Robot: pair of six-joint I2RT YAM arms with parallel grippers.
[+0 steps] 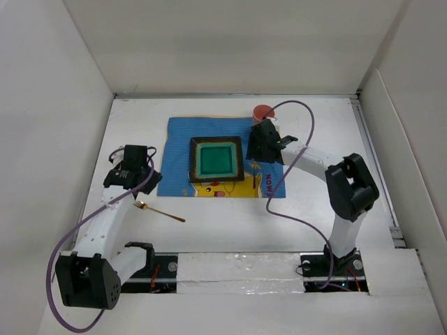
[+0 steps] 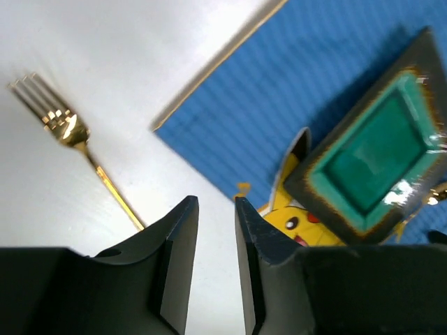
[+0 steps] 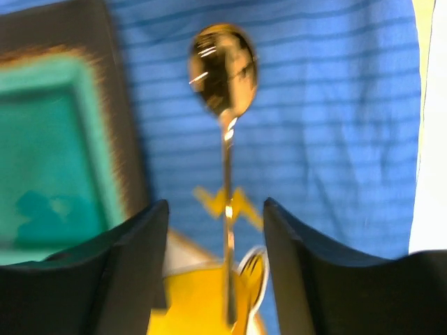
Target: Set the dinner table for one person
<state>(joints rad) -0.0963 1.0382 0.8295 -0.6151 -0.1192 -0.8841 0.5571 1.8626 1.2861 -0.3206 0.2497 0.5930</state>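
Dinner table (image 1: 230, 234), spoon (image 3: 225, 70) on mat (image 3: 335, 139)

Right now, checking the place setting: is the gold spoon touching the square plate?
Apart. The right wrist view shows a strip of blue mat between the gold spoon and the square plate, clear of its dark rim.

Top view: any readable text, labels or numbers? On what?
"NOW": printed sideways on the mat, near its lower right corner beside the yellow cartoon; it may be part of a longer word.
Plate, fork, spoon: no text visible.
Wrist views: nothing legible; the right one is blurred.
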